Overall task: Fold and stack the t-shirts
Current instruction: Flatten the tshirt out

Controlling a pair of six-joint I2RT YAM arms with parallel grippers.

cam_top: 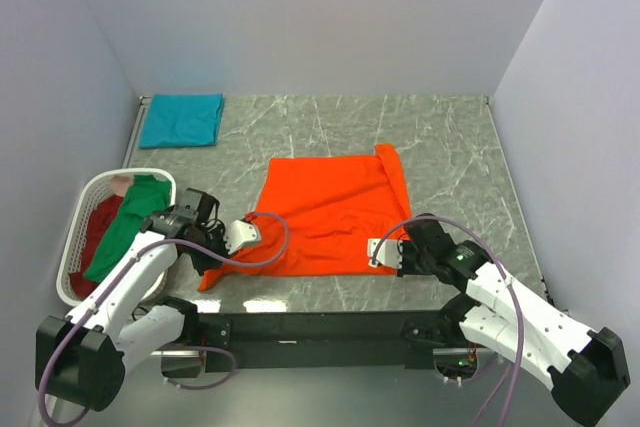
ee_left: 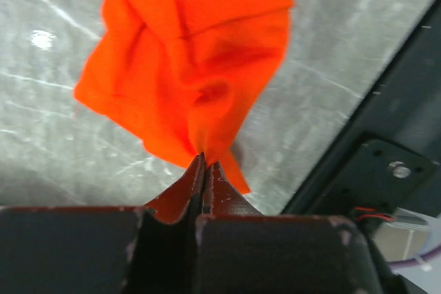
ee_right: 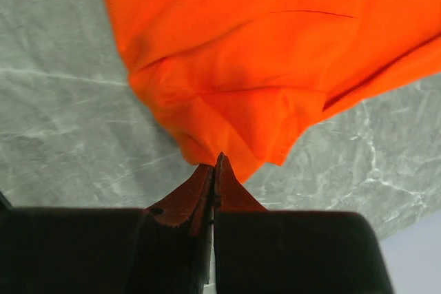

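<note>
The bright orange t-shirt [cam_top: 330,215] lies spread in the middle of the table. My left gripper [cam_top: 218,255] is shut on its near left corner [ee_left: 186,94]. My right gripper [cam_top: 378,253] is shut on its near right corner [ee_right: 234,80]. Both corners are lifted a little off the table. A folded teal t-shirt [cam_top: 182,120] lies at the far left corner. A green t-shirt [cam_top: 128,222] and a dark red t-shirt [cam_top: 95,232] lie in the white basket [cam_top: 88,193] at the left.
The table is grey marble-patterned [cam_top: 450,157], with white walls on three sides. The black mounting rail [cam_top: 330,327] runs along the near edge and shows in the left wrist view [ee_left: 386,135].
</note>
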